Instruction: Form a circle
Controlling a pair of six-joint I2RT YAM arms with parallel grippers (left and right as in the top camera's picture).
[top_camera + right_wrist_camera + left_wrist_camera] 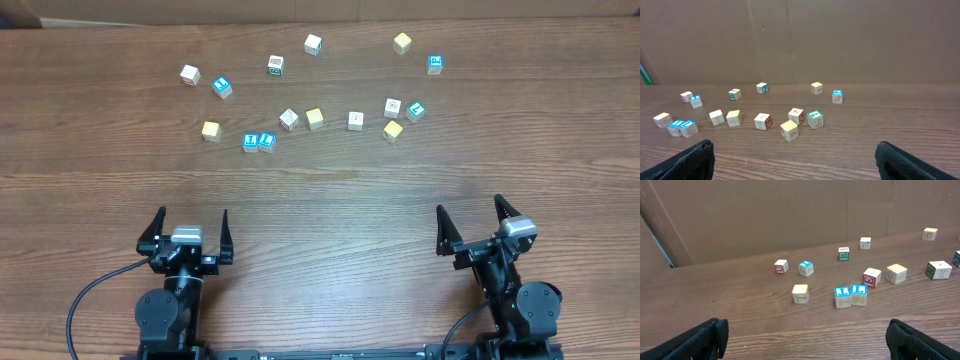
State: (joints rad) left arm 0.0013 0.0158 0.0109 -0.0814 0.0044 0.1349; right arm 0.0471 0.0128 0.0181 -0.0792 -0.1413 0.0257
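Small wooden alphabet cubes [356, 120] scattered in a loose band across the far half of the table [320, 200], not yet a circle, green-faced cube [416, 111] close beside a white and a yellow one at right, left gripper [192, 214] and right gripper [469, 206] both spread wide and empty at the near edge

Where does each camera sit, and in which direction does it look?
Overhead: above the table, looking straight down at the scattered cubes; the left gripper and right gripper show at the near edge, both open.
Left wrist: low on the left arm, looking forward over the cubes to a cardboard wall; its own dark fingertips fill the lower corners.
Right wrist: likewise from the right arm; its fingertips show below.
Shared: all three views show the touching pair of blue-topped cubes.
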